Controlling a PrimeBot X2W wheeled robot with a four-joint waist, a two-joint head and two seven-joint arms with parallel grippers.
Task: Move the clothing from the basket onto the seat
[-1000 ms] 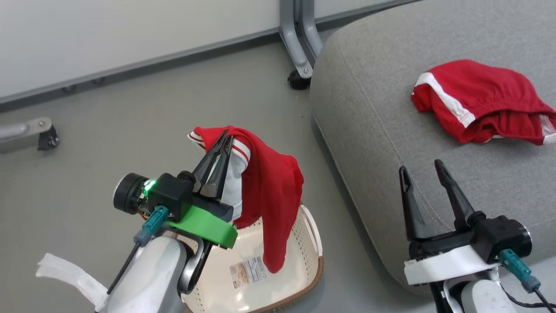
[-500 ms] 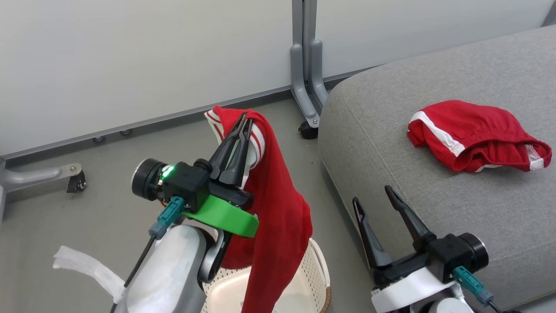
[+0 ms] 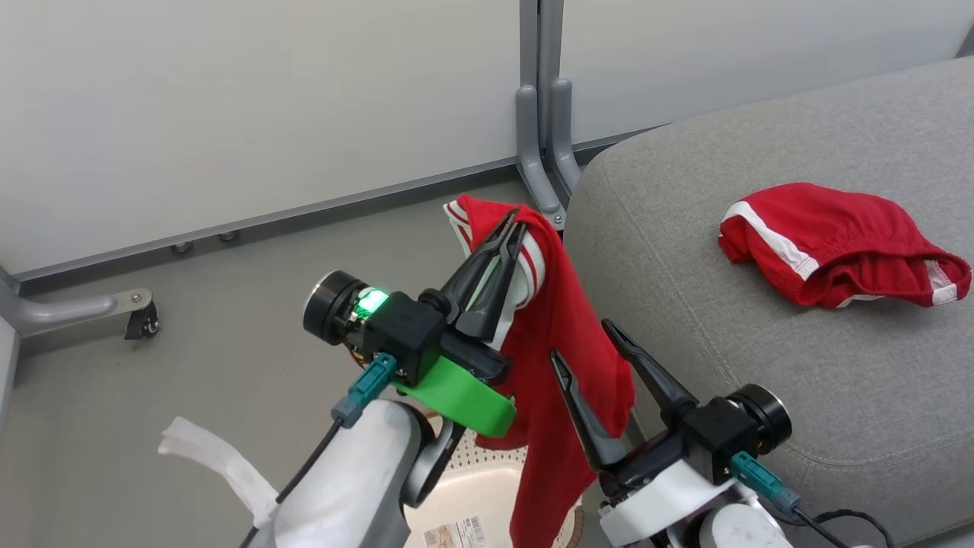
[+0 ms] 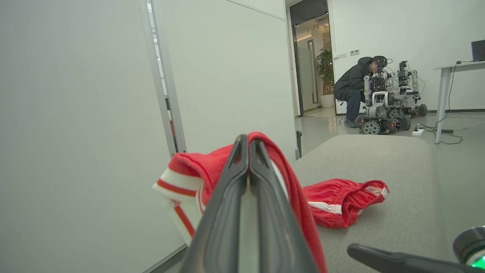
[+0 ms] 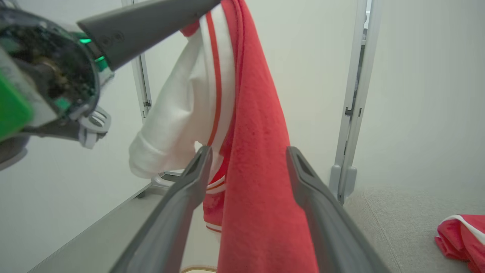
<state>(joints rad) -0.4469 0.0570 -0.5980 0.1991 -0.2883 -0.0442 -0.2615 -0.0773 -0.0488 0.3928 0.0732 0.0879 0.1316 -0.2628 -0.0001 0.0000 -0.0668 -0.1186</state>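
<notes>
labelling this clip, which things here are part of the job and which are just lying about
Job: red top, held by shut left gripper; red shorts; seat; basket; open right gripper.
Just about: partition leg; person; other robots.

1. The basket point(image 3: 478, 487) is largely hidden behind the left forearm point(image 3: 346, 487) and the hanging red garment point(image 3: 567, 358), and the head view's bottom edge cuts it off.
2. Its sticker label point(image 3: 456, 530) is too small to read.
3. The hanging red garment's lower end runs off that same edge.
4. The seat point(image 3: 761, 320) is cut off at the right edge.
</notes>
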